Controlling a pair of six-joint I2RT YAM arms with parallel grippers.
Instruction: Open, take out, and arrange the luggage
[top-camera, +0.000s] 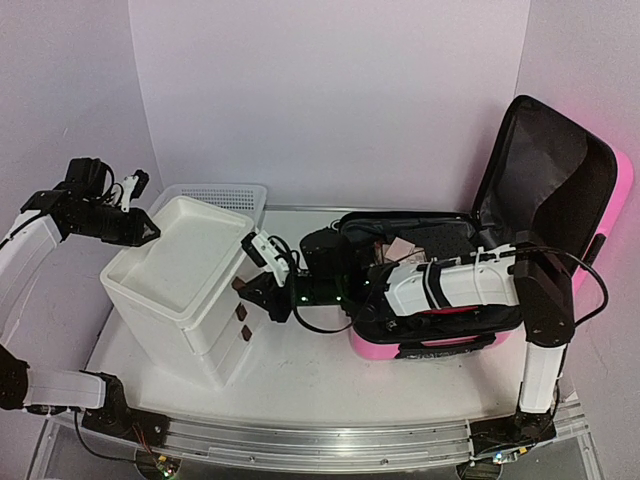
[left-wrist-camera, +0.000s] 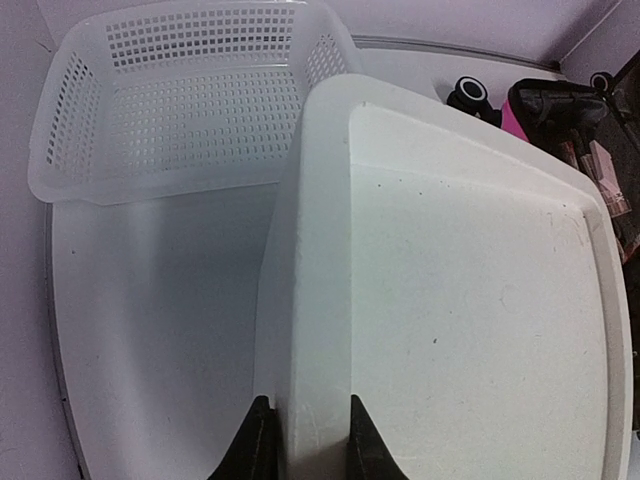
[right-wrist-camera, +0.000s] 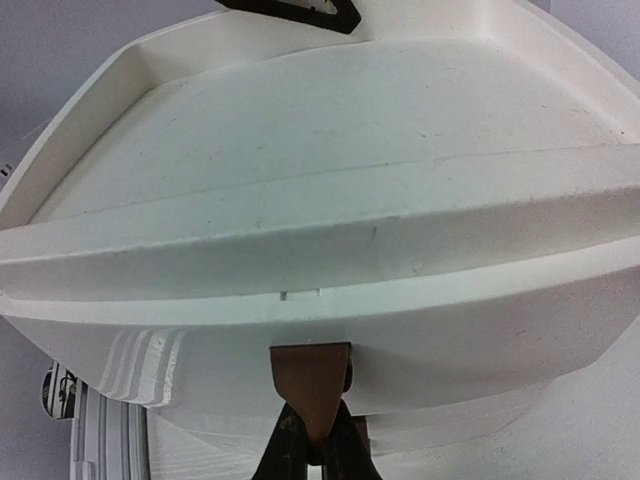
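Behind the right arm (top-camera: 450, 280), luggage (top-camera: 545, 170) interior, indistinct.

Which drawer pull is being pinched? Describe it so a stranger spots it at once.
Start at the white drawer unit left of the pink suitcase. Its front carries a column of small brown pulls. It is the top pull, just under the rim, the only one the right gripper is shut on.

I've got the pale surface (top-camera: 300, 370) in view now: the white drawer unit (top-camera: 180, 270) stands on its left part, with the white mesh basket (top-camera: 225, 195) just behind it. Over on the right, the pink luggage (top-camera: 380, 350) lies open on the surface, lid raised.
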